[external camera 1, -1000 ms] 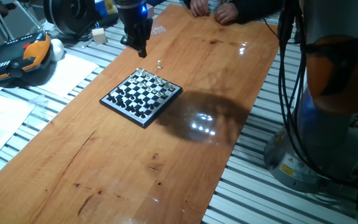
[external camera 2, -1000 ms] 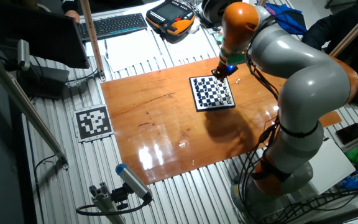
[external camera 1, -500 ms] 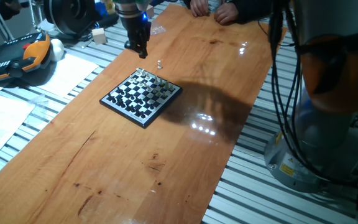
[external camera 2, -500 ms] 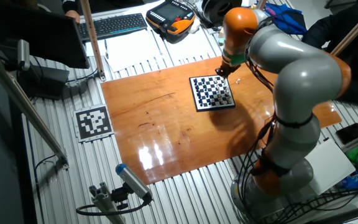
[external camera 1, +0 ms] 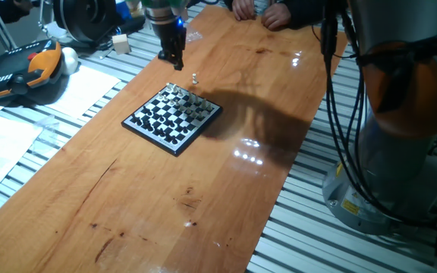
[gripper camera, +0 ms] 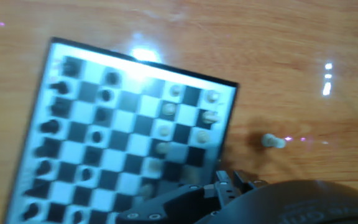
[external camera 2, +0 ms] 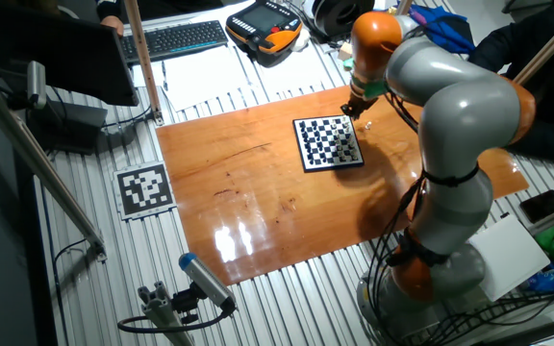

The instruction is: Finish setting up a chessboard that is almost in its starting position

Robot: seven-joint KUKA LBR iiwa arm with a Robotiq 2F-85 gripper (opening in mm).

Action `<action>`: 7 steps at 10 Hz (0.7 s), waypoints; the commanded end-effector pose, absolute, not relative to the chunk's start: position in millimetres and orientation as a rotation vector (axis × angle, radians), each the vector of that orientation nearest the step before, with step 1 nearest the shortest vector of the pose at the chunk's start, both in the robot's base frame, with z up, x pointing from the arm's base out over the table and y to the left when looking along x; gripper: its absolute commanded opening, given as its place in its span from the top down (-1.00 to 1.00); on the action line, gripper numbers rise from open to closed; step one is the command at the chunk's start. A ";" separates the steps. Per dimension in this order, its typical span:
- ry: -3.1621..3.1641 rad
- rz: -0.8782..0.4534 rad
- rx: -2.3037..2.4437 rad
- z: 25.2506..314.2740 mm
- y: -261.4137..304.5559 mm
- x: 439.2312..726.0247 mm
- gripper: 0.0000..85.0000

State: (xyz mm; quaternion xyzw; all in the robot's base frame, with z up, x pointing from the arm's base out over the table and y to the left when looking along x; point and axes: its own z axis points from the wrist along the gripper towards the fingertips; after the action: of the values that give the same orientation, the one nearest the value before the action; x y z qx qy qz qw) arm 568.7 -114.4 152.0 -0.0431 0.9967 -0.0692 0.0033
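Hand view showed a white piece (gripper camera: 273,142) right of the chessboard (gripper camera: 129,130); the gripper's (external camera 1: 174,62) jaws were perhaps closed, unclear.

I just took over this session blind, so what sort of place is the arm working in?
Most likely a robotics lab. The wooden table sits on a slatted metal bench, a printed marker tag lies beside it, and a keyboard and orange handheld controller sit behind the chessboard.
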 end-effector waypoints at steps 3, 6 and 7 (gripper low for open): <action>3.102 -0.222 -0.176 136.1 -238.5 568.3 0.60; 3.074 -0.228 -0.191 118.5 -245.9 567.4 0.60; 3.068 -0.225 -0.194 117.3 -246.2 566.8 0.20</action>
State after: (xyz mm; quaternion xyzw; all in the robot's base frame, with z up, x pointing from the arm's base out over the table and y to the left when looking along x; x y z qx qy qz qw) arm 566.8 -187.8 117.4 -0.0637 0.9949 -0.0723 0.0294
